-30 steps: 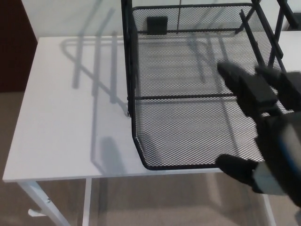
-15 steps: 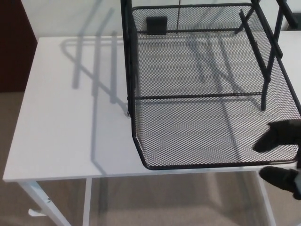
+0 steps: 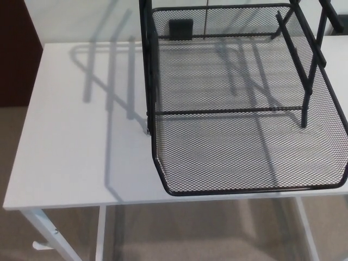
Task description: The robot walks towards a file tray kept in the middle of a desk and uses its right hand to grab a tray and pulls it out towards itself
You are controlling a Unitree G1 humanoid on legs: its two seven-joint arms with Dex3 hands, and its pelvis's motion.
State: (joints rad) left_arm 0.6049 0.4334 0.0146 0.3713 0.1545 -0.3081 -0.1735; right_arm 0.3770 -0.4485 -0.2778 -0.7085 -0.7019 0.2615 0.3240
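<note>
Tray (image 3: 250,187) sat centre-right of frame, front rim just inside the desk (image 3: 76,163) edge. Neither hand showed (state unknown). Best grip, I judged: right hand on that front rim, pulling straight.

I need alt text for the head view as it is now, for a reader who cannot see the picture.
A black wire-mesh file tray, pulled out from its black frame, reaches almost to the near edge of a white desk. No robot hand is in view. The frame's shadows fall on the desk's left side, and beige floor shows below the desk.
</note>
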